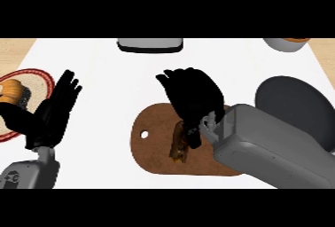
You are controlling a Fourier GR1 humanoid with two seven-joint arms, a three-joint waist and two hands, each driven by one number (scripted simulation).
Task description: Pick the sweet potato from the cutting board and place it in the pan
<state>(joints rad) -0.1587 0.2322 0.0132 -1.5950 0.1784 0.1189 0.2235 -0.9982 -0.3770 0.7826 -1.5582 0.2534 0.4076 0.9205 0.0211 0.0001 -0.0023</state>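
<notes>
A brown sweet potato (178,143) lies lengthwise on the wooden cutting board (153,142) in the middle of the counter. My right hand (193,95) hovers over the board's far edge with its fingers straight and spread, the thumb reaching down beside the potato's right side; nothing is held. The dark grey pan (294,106) sits to the right of the board, partly hidden by my right forearm. At the left, my left hand (52,111) rests open with its fingers pointing up.
A red-rimmed plate (36,75) with an orange food item sits at the left edge, partly behind my left hand. A grey container (149,45) stands at the far edge, and a bowl (288,43) at the far right corner.
</notes>
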